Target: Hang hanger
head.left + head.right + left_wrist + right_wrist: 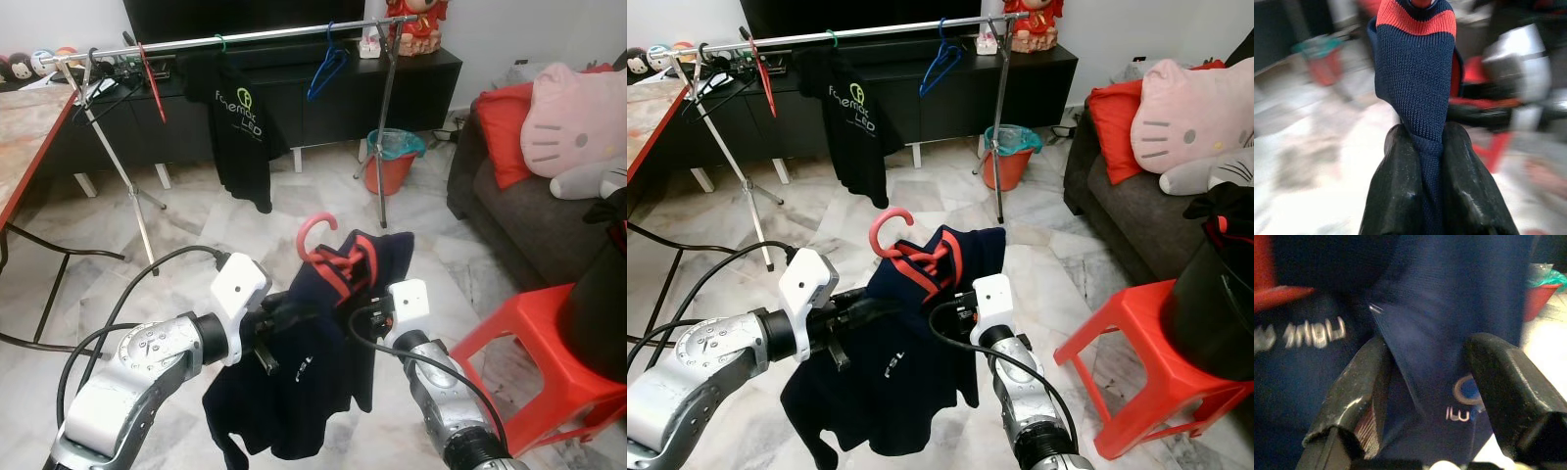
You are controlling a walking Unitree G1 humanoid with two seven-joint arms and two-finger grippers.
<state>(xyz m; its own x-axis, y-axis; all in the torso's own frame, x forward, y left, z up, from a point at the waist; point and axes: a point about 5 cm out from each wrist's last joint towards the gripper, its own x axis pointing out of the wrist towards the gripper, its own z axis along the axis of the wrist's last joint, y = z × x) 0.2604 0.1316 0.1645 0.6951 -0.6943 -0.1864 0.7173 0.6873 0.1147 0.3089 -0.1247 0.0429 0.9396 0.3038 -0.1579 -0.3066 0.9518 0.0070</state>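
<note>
The navy shirt point(313, 362) sits on a red hanger point(318, 240), held up between the two arms above the marble floor point(196, 235), well short of the clothes rail point(225, 39) where a black T-shirt point(238, 127) and a blue hanger point(326, 69) already hang. The left tool point(1425, 161) is clamped tight on a fold of the shirt's collar. The right tool point(1425, 377) stands spread apart, fabric between its fingers but not pinched. Carrying it to the rail and hooking it on looks left to do.
</note>
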